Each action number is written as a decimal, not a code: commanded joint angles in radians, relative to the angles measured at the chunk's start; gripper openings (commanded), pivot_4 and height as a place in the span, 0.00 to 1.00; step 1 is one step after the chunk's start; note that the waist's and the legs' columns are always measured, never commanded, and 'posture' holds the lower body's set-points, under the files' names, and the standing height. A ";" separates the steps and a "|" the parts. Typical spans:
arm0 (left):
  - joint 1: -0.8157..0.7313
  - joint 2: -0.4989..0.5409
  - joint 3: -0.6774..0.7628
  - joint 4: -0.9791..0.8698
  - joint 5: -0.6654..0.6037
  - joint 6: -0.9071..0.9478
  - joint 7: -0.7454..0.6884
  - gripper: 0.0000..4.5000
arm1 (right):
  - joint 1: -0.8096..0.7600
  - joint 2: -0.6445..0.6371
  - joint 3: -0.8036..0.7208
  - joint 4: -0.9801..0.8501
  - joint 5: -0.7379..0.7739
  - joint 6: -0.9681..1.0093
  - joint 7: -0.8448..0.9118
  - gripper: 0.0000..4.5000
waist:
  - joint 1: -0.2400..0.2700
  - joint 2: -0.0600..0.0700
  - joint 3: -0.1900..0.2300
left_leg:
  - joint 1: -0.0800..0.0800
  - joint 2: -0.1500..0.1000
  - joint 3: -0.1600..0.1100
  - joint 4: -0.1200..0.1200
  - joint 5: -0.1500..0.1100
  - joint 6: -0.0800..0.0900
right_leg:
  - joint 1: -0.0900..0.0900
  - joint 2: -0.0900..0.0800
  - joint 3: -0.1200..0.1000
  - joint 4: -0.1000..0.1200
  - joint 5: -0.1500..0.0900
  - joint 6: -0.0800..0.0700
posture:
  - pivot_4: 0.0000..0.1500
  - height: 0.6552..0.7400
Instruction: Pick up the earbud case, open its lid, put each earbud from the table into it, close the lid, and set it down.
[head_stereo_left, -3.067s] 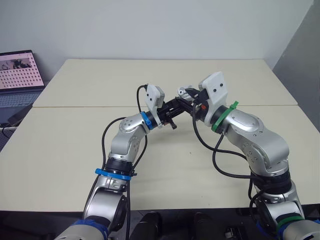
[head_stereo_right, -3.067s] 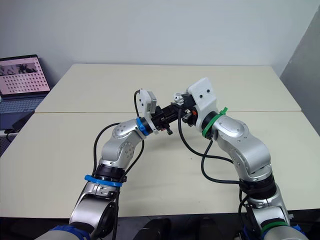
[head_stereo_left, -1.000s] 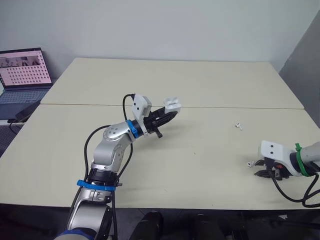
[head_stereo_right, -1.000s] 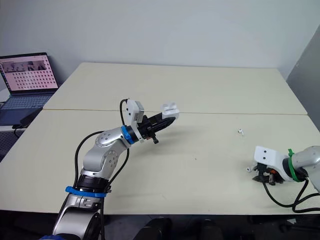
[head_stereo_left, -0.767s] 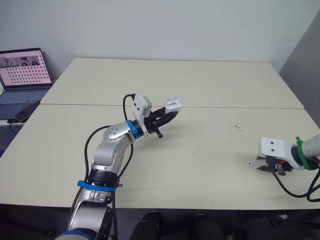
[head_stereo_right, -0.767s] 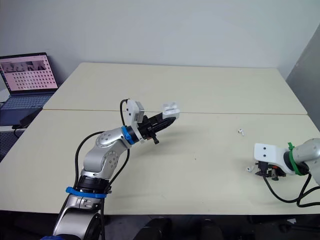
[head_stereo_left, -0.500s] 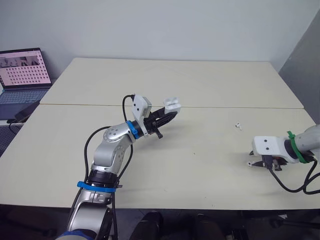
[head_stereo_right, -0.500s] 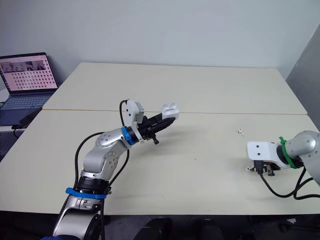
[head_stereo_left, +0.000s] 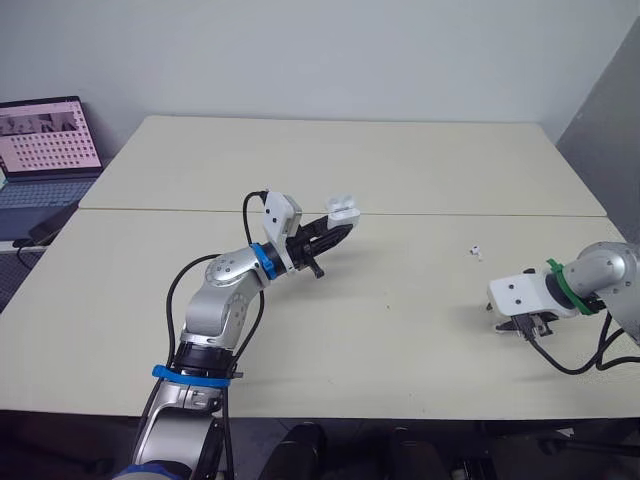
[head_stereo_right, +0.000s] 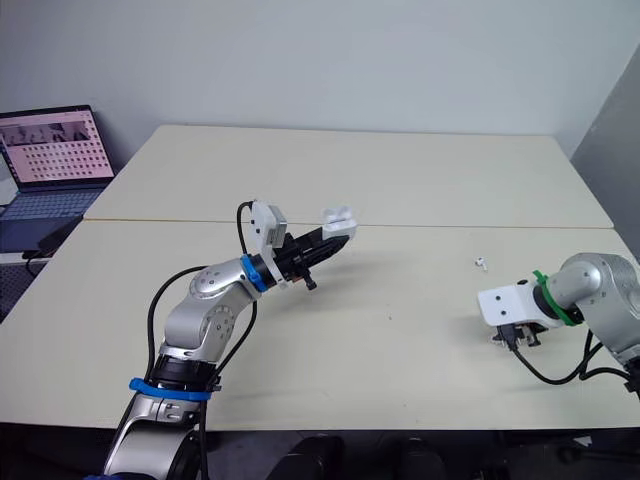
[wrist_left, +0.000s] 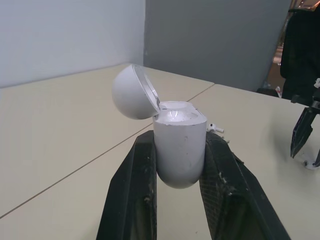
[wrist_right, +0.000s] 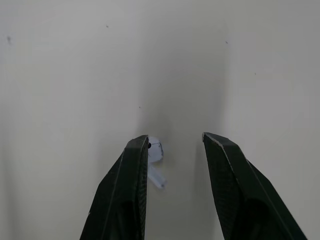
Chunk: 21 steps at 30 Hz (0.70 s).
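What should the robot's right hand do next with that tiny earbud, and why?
Probably close the right fingers on the earbud. They stand open around it on the table, it lies close beside one finger, and the left fingers already hold the earbud case with its lid open.

Laptop (head_stereo_left: 45, 135): open, screen lit w/ grid of small thumbnails; far L, just off the surface's L edge.
Surface (head_stereo_left: 400, 170): two beige tops butted together; seam (head_stereo_left: 450, 214) runs L–R across mid.
Wall (head_stereo_left: 300, 50): plain, pale, behind.
Panel (head_stereo_left: 610, 110): grey, far R.
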 joint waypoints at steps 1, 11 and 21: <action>-0.001 0.008 0.014 -0.056 -0.018 -0.001 0.001 0.17 | -0.021 -0.018 -0.003 0.013 -0.015 -0.039 0.042 0.39 | 0.000 0.000 0.000 | 0.000 0.000 0.000 0.000 0.000 0.000 | 0.000 0.000 0.000 0.000 0.000 0.000 | 1.00 1.00; 0.010 0.005 0.014 -0.066 -0.019 0.003 0.010 0.17 | -0.048 -0.003 -0.014 0.028 -0.014 -0.044 0.076 0.39 | -0.001 0.000 0.000 | 0.000 0.000 0.000 0.000 0.000 0.000 | 0.000 0.000 0.000 0.000 0.000 0.000 | 1.00 1.00; -0.001 0.003 0.011 -0.054 -0.016 -0.004 0.007 0.17 | -0.083 0.017 0.022 0.105 -0.083 -0.214 0.074 0.39 | -0.002 0.000 0.000 | 0.000 0.000 0.000 0.000 0.000 0.000 | 0.000 0.000 0.000 0.000 0.000 0.000 | 1.00 1.00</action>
